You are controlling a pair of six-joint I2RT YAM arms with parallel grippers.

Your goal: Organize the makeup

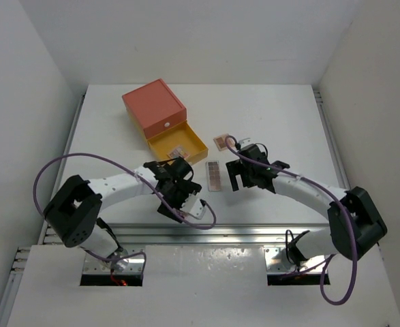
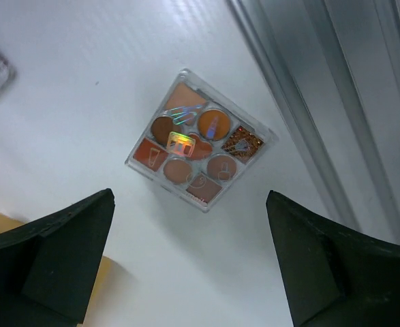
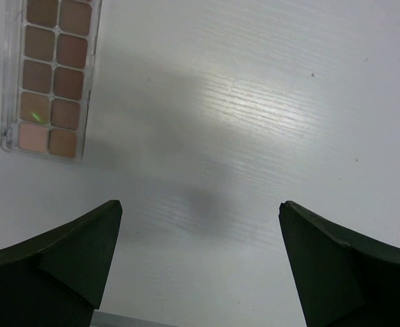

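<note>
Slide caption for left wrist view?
Open left gripper hovering over a square multicolour eyeshadow palette on the white table.

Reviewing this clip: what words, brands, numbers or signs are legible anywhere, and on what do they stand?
No legible text in any view.
square palette: a holographic sticker and pale outline drawings on the lid, no readable letters.
long palette: no print visible.
orange drawer box: only a small round mark on its front, too small to read.

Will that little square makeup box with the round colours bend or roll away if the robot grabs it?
Probably neither. The square palette looks like a hard clear plastic case, so it should stay stiff. It lies flat on the table, so rolling seems unlikely. Its shiny, thin edges might be slippery to grip, though.
</note>
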